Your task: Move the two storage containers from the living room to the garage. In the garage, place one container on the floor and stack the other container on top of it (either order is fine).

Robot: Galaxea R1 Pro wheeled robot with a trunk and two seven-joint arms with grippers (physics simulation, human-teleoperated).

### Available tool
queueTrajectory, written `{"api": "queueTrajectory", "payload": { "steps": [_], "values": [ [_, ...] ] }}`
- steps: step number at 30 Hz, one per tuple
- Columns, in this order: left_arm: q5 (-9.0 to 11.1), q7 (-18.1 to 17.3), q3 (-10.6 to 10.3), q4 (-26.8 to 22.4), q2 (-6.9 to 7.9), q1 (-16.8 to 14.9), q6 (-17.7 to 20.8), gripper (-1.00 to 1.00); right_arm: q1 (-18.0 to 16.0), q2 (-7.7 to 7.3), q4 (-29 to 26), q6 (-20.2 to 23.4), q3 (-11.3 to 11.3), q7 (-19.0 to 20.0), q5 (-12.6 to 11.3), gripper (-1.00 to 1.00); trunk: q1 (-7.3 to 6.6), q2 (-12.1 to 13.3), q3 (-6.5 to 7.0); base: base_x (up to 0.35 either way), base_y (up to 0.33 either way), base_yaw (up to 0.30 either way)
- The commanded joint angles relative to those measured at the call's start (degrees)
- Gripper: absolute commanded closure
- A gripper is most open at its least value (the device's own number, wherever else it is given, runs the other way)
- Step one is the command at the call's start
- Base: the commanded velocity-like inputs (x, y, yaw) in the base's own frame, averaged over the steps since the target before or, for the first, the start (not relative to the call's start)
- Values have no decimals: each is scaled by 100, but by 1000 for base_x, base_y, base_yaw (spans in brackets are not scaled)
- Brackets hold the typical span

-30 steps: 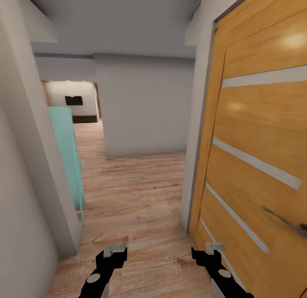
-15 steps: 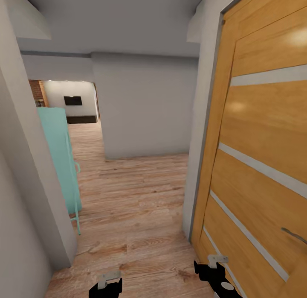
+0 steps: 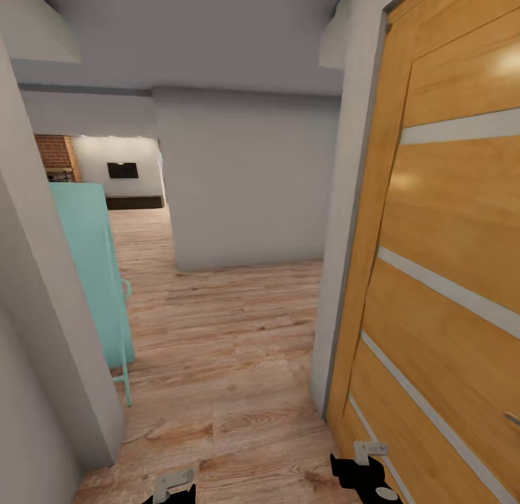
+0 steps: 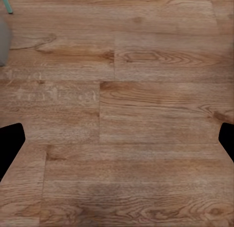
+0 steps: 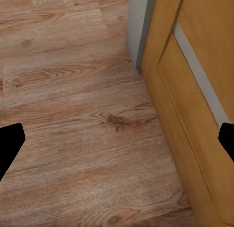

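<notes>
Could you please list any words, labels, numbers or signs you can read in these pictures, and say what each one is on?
None: no readable text anywhere. The wooden door carries only plain pale stripes, the turquoise folded ironing board is unmarked, and the dark panel on the far wall is too small to show any writing.

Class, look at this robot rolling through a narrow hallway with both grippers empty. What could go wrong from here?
1. The right gripper hangs close to the open orange wooden door with pale stripes; drifting right could scrape or jam it against the door.
2. The pale turquoise folded ironing board and the grey wall corner narrow the left side, so the left gripper or base might clip them.
3. The grey wall ahead forces a turn; a late one risks a bump.
</notes>
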Motion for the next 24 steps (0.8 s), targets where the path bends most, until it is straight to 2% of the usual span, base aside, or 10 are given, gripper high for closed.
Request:
{"api": "queueTrajectory", "payload": {
  "steps": [1,16,24],
  "values": [
    [-13,2,19,14,-8,-2,-23,-100,-2,4,33,-21,52,-27,-63,-100,3,-3,-2,218,0,0],
    [-6,13,15,18,-13,-3,2,-100,-2,10,54,-21,54,-27,-62,-100,3,-3,-2,304,0,2],
    [-6,36,15,18,-11,-4,2,-100,-2,10,54,-18,53,-27,-63,-100,3,-3,-4,320,0,217]
  ]
}}
